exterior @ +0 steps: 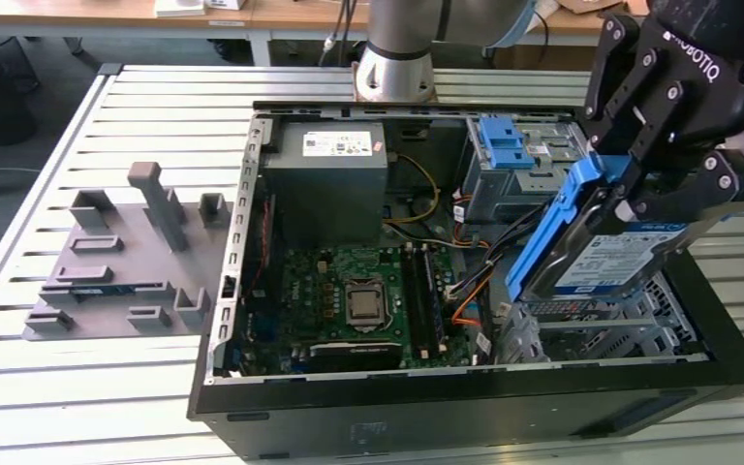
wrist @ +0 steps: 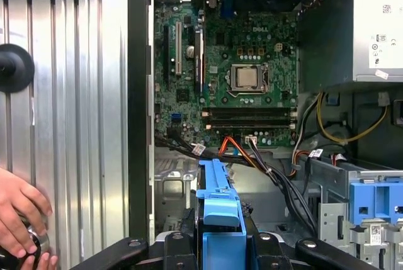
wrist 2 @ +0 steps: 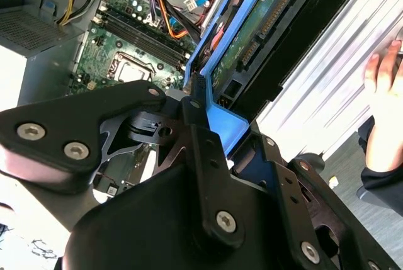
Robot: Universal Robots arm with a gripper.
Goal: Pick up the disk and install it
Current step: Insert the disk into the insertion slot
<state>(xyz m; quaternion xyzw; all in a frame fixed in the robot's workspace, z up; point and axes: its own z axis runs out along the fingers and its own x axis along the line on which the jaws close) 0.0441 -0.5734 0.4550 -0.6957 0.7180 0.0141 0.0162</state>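
Observation:
The disk (exterior: 611,260) is a silver drive with a white-and-blue label and blue side rails. It hangs tilted on edge over the open computer case (exterior: 476,383), above the drive cage at the exterior view's right. My black gripper (exterior: 631,189) is shut on its upper blue rail. In the second wrist view the disk's green circuit-board underside (wrist 2: 252,31) and blue rail (wrist 2: 217,116) run away from the fingers (wrist 2: 195,109). In the first wrist view the blue rail (wrist: 217,204) sticks out between the fingers, above the case floor.
Inside the case lie the motherboard (exterior: 359,295), a grey power supply (exterior: 326,160), loose cables (exterior: 469,291) and a blue-latched bay (exterior: 508,145). A grey fixture (exterior: 127,257) sits on the slatted table at the exterior view's left. A person's hand (wrist: 22,219) rests beside the case.

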